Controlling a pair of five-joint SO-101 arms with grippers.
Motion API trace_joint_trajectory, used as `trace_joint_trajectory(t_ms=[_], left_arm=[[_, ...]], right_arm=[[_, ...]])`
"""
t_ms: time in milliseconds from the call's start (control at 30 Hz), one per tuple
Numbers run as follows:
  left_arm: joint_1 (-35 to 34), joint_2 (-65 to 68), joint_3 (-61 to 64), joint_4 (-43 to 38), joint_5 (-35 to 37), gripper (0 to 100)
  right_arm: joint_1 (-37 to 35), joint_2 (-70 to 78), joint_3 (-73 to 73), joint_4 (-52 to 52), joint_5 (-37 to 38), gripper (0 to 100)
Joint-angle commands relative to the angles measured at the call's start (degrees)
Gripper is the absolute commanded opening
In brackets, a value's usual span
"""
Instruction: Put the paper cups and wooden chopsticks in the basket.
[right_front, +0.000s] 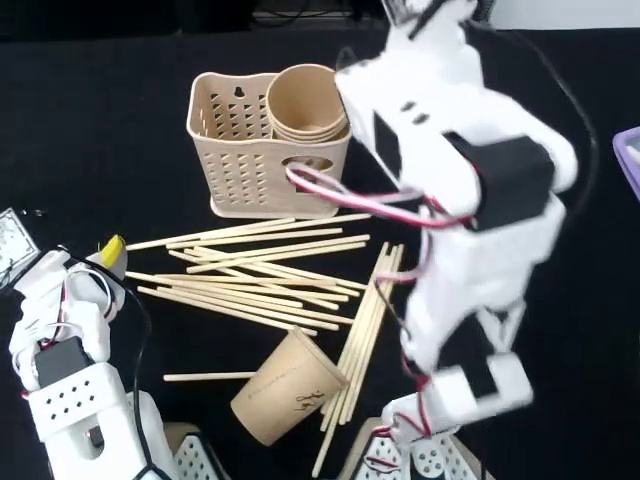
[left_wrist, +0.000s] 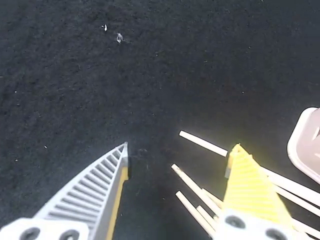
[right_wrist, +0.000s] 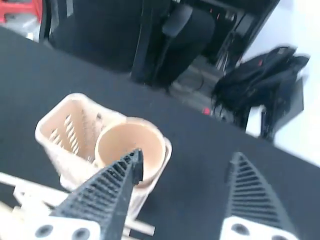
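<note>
Partly done. Left gripper gaping, empty, well left of beige perforated plastic basket. Pale wooden chopsticks loose in front of basket. Single brown paper cup toppled farther in front. Stacked brown paper cups already inside basket. Right gripper gaping, empty, raised near basket. High view supplies toppled cup; left wrist view, chopstick ends under jaws.

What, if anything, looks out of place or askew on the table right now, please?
One paper cup lies tipped on its side on the black table, apart from the stacked cups standing in the basket. The wooden chopsticks lie scattered, crossing one another, beside it and outside the basket.
</note>
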Motion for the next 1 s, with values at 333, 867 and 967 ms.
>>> trace_joint_trajectory(t_ms=[333,867,967], left_arm=[[0.66,-0.88,-2.68,-1.05,0.18,31],[0.31,-0.88,-2.77,-1.05,0.18,31],[0.31,-0.88,-2.77,-1.05,0.18,31]], right_arm=[[-14.95,-44.53,90.95,-13.63,3.69,23.4],[-32.97,-49.19,103.16,-10.02,10.37,26.9],[-32.88,-49.10,103.87,-10.02,10.11,26.9]])
